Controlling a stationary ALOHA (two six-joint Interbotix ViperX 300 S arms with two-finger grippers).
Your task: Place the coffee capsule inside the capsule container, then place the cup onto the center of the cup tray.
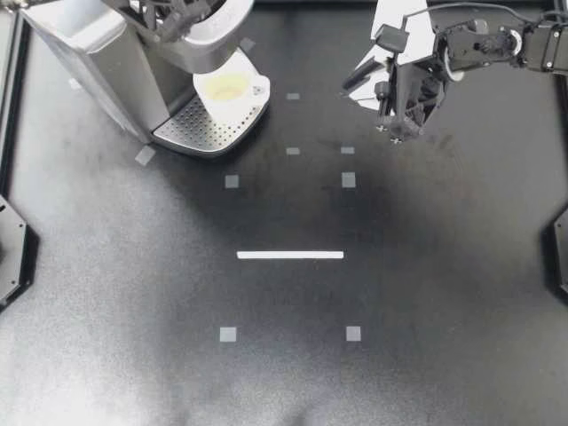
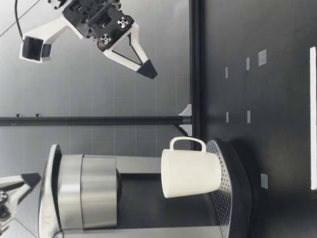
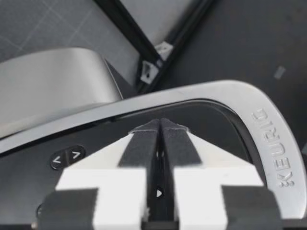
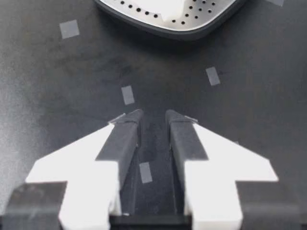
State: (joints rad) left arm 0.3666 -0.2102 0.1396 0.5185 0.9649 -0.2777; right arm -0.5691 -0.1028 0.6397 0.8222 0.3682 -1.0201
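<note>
– Judging by its look, the cup [image 1: 232, 87] was a stiff, smooth-walled mug; light enough for one gripper, but slick and liable to chip if knocked; I would have pinched it across the rim wall or taken it by the handle [image 1: 263, 87].

– And where was it?

– On the perforated cup tray [image 1: 200, 129] of the coffee machine [image 1: 106, 62], beneath the brew head [image 1: 209, 40]; the low view showed its base on the tray and its handle clear.

– Was it centred?

– Hard to say; the brew head covered part of the cup from above, and the right wrist view cut it off at the tray's edge.

– The capsule?

– Nowhere to be seen in any view; a small, thin-walled thing like that would crush easily, I think; whether it lay inside the machine, I could not tell, since the lid [image 3: 230, 98] hid the container.

– The grippers?

– My left gripper [image 1: 174, 19] hung over the lid, its fingers [image 3: 144, 143] pressed together on nothing; my right gripper [image 1: 353, 82] hovered above the worktop [image 1: 284, 373], apart from the tray, with a narrow gap between its fingers and nothing in it.
</note>
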